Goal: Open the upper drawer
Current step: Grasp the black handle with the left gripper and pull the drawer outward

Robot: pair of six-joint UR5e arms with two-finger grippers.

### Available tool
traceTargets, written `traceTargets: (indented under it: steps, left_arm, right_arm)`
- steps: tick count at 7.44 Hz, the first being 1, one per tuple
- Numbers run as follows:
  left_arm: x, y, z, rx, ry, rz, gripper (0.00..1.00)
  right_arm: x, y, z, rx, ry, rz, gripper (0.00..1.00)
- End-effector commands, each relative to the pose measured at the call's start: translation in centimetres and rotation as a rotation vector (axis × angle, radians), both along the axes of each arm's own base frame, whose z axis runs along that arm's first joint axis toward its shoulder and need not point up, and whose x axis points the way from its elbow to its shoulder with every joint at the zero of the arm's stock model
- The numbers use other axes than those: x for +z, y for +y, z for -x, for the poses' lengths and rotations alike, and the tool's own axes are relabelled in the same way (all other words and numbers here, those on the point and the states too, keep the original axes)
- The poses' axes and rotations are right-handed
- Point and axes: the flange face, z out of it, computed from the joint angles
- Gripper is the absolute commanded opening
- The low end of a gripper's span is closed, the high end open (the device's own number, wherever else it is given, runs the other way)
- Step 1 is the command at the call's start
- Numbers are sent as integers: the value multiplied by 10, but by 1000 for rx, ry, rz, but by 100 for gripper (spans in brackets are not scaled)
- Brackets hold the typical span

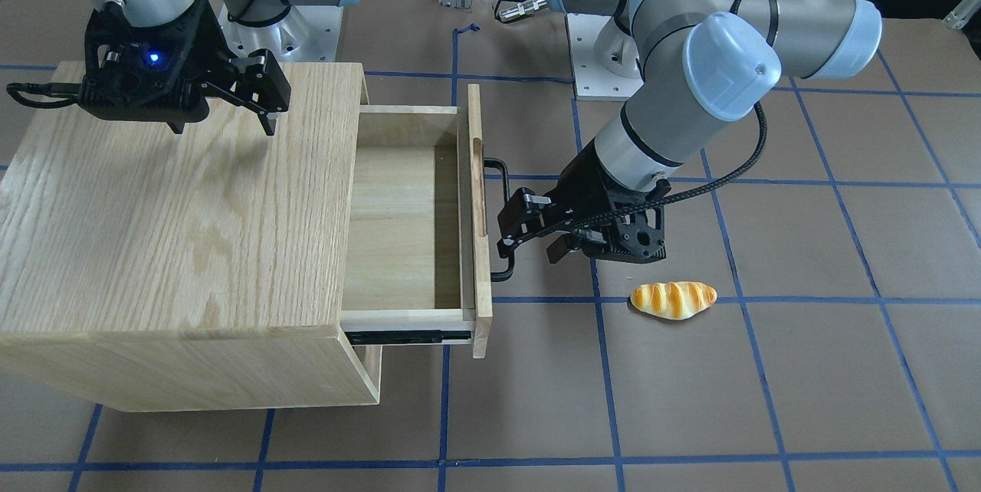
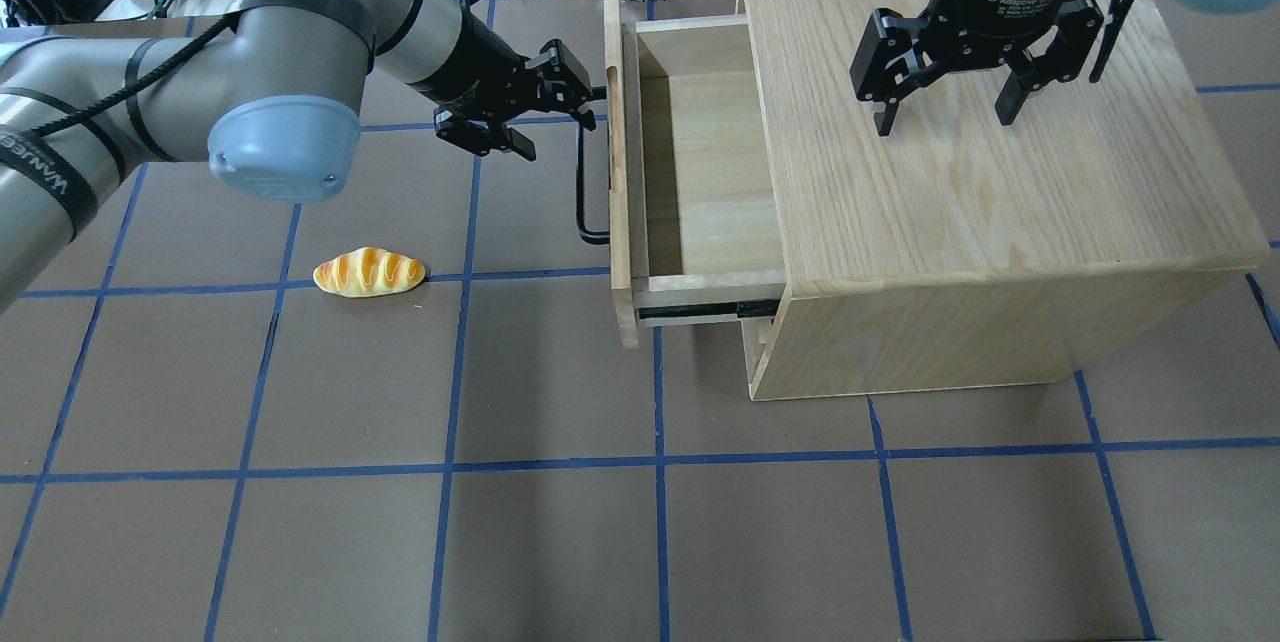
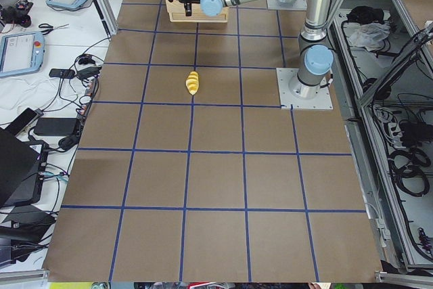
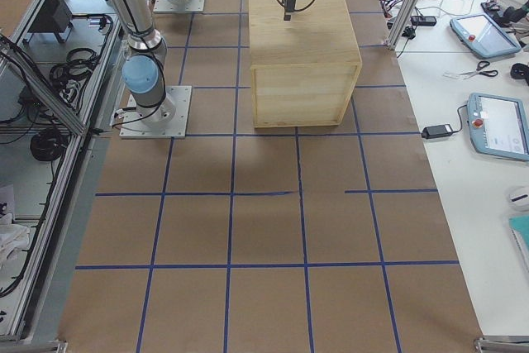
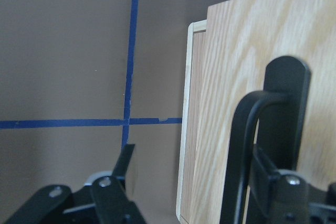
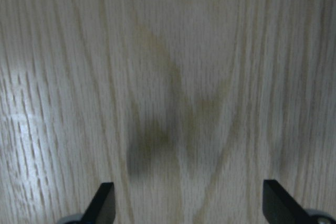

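Note:
The upper drawer [image 1: 398,224] stands pulled well out of the light-oak cabinet [image 1: 176,208], and its pale inside is empty; it also shows in the overhead view [image 2: 710,182]. Its black bar handle [image 2: 582,182] faces my left arm. My left gripper [image 2: 558,134] is open at the handle's far end. In the left wrist view the handle [image 5: 244,145] lies between the fingers, close to one finger [image 5: 286,93], and nothing is gripped. My right gripper [image 2: 943,122] is open and empty, pointing down just above the cabinet top [image 6: 189,77].
A toy bread roll [image 2: 368,272] lies on the brown mat near my left arm, in front of the drawer. The cabinet [image 4: 302,39] stands just right of the table's middle. Blue tape lines grid the mat.

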Motion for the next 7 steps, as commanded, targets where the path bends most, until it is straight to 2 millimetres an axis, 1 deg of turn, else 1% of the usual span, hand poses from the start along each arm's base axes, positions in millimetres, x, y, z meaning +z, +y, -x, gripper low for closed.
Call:
traceTargets:
  steps: [1,2,3,4,5,6,7]
  left_arm:
    - [-8,-1,-26,-4,-72,-7,76]
    - [-8,-4,-46,4,-73,-17,77]
    - [-3,-5,-55,16,-74,-24,80]
    - [5,-3,-64,28,-92,-40,81]
    - [16,2,-69,36,-106,-57,88]
    - [32,9,-69,36,-106,-63,100]
    - [58,19,-68,34,-107,-81,100]
  right_arm:
    - [-1,0,0,1,0,-1,100]
    - [0,0,0,-1,0,0,100]
    - [0,0,0,-1,0,0,100]
    - [0,0,0,-1,0,0,100]
    - [0,0,0,-1,0,0,100]
    - [0,0,0,-1,0,0,100]
    - [0,0,0,-1,0,0,100]
